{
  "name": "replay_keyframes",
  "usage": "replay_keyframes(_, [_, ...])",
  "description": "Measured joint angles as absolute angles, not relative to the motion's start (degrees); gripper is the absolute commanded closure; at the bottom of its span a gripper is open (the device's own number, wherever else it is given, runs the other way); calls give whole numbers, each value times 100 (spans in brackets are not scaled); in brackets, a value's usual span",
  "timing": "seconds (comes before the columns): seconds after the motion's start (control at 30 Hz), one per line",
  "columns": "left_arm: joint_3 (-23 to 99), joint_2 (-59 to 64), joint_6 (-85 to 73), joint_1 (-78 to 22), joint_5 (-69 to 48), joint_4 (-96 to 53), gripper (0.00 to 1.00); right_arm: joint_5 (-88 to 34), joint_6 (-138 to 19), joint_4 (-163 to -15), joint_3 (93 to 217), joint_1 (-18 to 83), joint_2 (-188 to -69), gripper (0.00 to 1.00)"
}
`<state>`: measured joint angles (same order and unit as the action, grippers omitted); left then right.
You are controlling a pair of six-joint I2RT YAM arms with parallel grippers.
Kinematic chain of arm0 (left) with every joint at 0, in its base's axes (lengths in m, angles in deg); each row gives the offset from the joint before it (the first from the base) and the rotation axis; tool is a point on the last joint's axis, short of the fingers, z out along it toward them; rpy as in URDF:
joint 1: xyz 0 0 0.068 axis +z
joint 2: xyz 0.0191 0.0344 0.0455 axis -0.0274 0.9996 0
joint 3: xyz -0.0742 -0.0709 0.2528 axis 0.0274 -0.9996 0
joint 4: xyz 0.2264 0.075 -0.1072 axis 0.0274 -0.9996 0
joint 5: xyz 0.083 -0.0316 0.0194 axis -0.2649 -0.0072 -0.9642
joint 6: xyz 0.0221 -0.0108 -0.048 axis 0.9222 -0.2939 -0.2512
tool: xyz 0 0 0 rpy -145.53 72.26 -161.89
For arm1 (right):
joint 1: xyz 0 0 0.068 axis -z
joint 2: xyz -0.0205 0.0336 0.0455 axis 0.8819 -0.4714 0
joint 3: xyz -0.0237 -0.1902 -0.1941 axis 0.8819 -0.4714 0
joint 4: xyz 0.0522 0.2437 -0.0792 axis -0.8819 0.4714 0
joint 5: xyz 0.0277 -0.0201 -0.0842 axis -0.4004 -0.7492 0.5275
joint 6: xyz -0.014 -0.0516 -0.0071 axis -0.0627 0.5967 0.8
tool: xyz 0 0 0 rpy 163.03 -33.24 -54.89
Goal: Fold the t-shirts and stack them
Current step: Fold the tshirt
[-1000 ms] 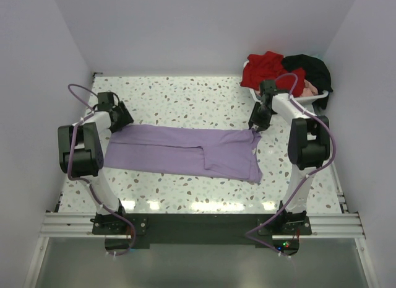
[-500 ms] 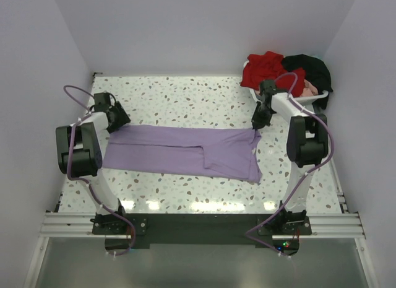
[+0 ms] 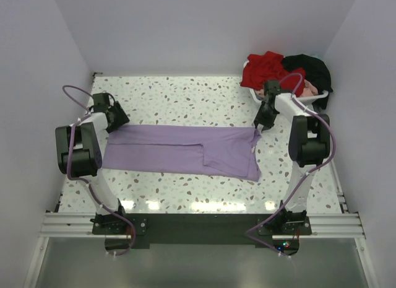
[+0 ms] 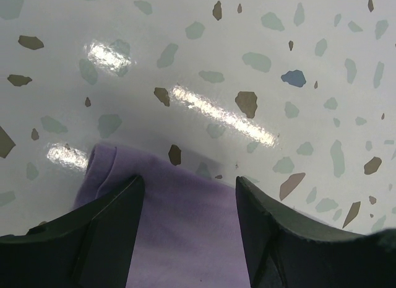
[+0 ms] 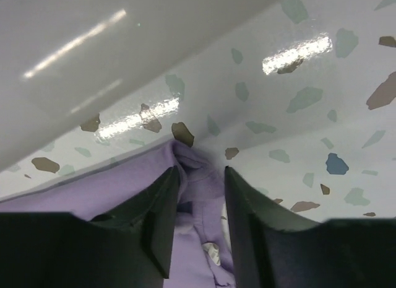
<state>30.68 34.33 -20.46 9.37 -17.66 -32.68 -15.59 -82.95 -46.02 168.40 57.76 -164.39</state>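
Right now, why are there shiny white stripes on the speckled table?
Top external view: overhead light glares in bright patches on the glossy speckled terrazzo table along its near edge. Left wrist view: three white streaks shine just beyond the light purple cloth t-shirt. Right wrist view: two similar streaks by the shirt's corner.

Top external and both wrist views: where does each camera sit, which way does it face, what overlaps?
Top external: above and behind the bases, looking down on the table; both arms, left gripper, right gripper show.
Left wrist: on the left arm, looking down at one end of the lavender t-shirt; left gripper in view.
Right wrist: on the right arm, looking at its other end; right gripper in view.
Shared: all see the t-shirt and table.
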Motion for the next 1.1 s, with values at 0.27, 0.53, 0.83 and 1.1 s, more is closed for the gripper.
replay_keyframes(0.27, [3041, 3433, -1911, 968, -1752, -3202, 34, -1356, -8282, -4611, 16735, 5815, -16423, 47])
replay_keyframes(0.53, [3004, 3376, -1764, 970, -1752, -3242, 34, -1264, -8282, -4565, 16488, 5804, -15881, 44])
replay_keyframes(0.83, [3002, 3068, -1616, 974, -1752, -3535, 34, -1277, -8247, -4678, 16647, 5227, -15173, 46])
replay_keyframes(1.1, [3015, 2812, -1596, 137, -1798, -3585, 33, -1828, -8334, -5089, 16518, 4875, -15444, 55])
